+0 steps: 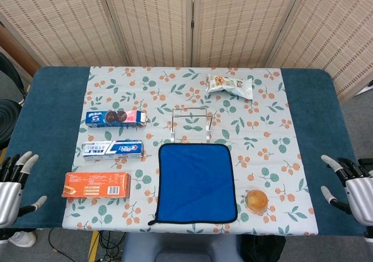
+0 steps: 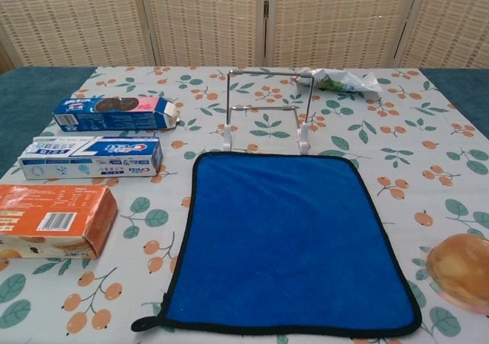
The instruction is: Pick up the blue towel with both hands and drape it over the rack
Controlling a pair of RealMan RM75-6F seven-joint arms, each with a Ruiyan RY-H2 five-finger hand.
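Blue towel, black-edged, on a leaf-and-berry-patterned tablecloth.
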